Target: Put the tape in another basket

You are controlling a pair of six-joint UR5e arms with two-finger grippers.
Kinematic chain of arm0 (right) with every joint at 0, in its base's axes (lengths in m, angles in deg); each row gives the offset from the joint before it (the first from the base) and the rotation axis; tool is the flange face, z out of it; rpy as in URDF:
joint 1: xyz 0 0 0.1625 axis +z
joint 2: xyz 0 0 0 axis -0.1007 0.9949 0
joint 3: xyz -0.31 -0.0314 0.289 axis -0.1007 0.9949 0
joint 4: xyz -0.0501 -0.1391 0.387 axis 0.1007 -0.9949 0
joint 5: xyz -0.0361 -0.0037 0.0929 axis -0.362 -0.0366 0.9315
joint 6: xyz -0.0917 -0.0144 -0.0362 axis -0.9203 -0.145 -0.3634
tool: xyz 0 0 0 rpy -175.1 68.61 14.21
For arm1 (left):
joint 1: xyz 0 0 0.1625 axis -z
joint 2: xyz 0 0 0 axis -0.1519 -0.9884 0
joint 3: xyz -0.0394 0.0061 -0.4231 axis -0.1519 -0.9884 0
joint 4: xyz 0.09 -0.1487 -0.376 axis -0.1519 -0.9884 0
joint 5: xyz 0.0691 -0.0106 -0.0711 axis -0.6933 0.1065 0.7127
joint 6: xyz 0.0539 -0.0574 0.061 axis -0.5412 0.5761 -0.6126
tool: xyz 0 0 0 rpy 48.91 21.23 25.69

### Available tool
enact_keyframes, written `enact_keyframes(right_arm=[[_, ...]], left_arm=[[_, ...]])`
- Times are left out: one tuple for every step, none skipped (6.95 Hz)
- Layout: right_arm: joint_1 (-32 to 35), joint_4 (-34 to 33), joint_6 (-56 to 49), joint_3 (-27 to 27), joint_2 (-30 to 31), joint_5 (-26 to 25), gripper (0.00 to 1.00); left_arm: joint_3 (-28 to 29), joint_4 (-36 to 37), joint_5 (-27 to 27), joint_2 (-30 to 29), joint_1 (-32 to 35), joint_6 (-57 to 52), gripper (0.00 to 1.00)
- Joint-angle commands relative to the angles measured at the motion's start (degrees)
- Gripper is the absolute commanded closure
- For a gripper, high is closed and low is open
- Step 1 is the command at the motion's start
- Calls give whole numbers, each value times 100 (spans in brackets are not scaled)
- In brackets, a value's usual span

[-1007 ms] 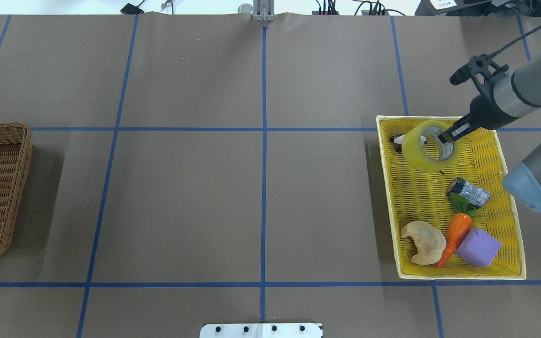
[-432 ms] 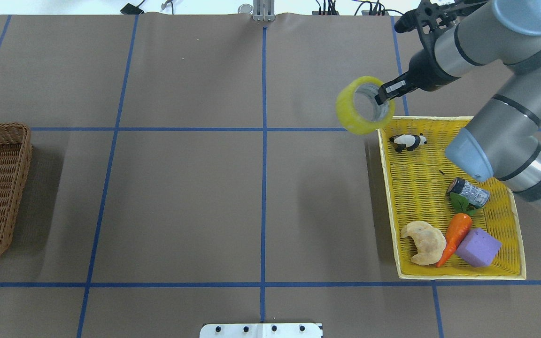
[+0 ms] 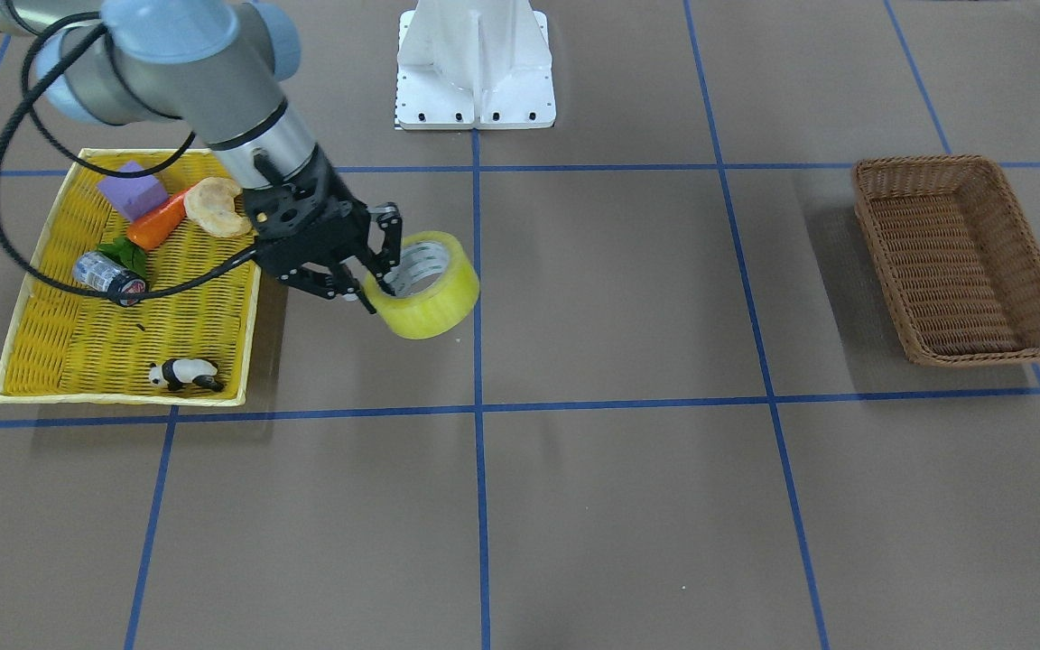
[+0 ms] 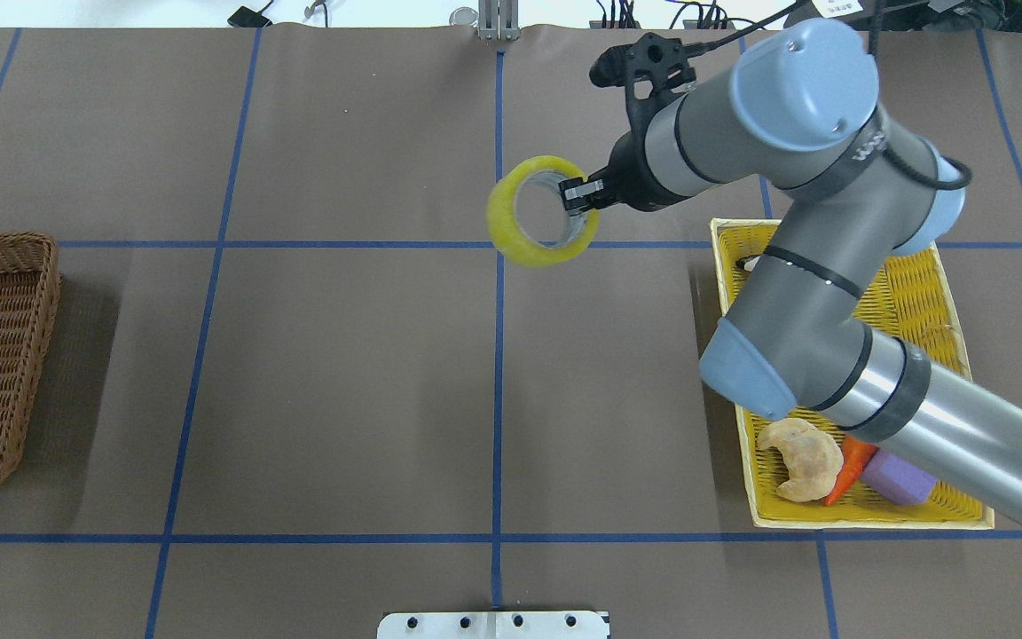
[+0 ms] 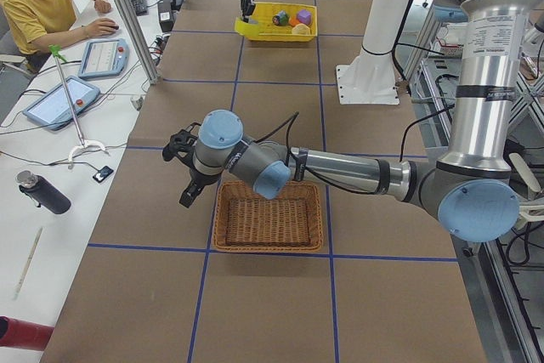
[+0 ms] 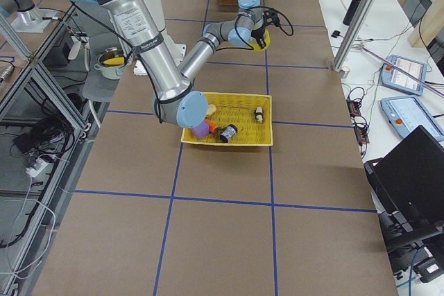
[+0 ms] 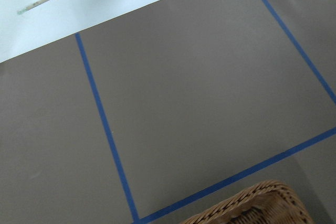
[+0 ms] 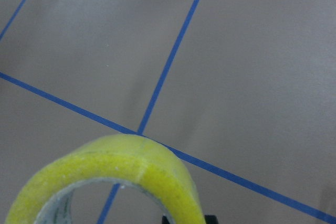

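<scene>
Though aloft, right gripper (image 4: pixel 578 195) tight on tape (image 4: pixel 504 218).

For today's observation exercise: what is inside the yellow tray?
A purple block, carrot, bread, can, leaf and toy panda. From overhead, the right arm hides the can and leaf.

You have a yellow tray (image 3: pixel 78 352) lying on the brown surface (image 3: pixel 628 506). At one end of it, a carrot (image 3: pixel 157 229) sits between a purple block (image 3: pixel 131 190) and a croissant (image 3: pixel 218 208). A dark can (image 3: pixel 108 275) lies beside a green leaf (image 3: pixel 123 255), and a toy panda (image 3: pixel 182 373) stands alone near the other end.
</scene>
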Motion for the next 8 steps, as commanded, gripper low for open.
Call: enact_keyframes(right_arm=[[-693,1,516,124,-512,-1139,100],[-896,1,535,230,-653,-1449,100],[-1046,10,596,335,-846,-1713,100],[-1186,10,675,397,-996,-1916,100],[-1292,1,684,406,-1102,-2066,100],[-1372,1,684,580,-1312,-2206,100],[-1398,10,684,817,-1540,-2243,100],[-1425,10,684,828,-1568,-2243,100]], left_arm=[[-2,-979,181,-425,-790,1893,2],[-11,-1270,435,-636,-933,2502,2],[-19,-1708,750,-795,-1047,3108,2],[-28,-2287,867,-980,-1335,3776,2],[-37,-2727,850,-1190,-1704,4217,2],[-37,-2836,824,-1445,-2047,4309,2],[-20,-2855,807,-1552,-2294,4301,2],[-11,-3125,806,-1579,-2322,4292,2]])
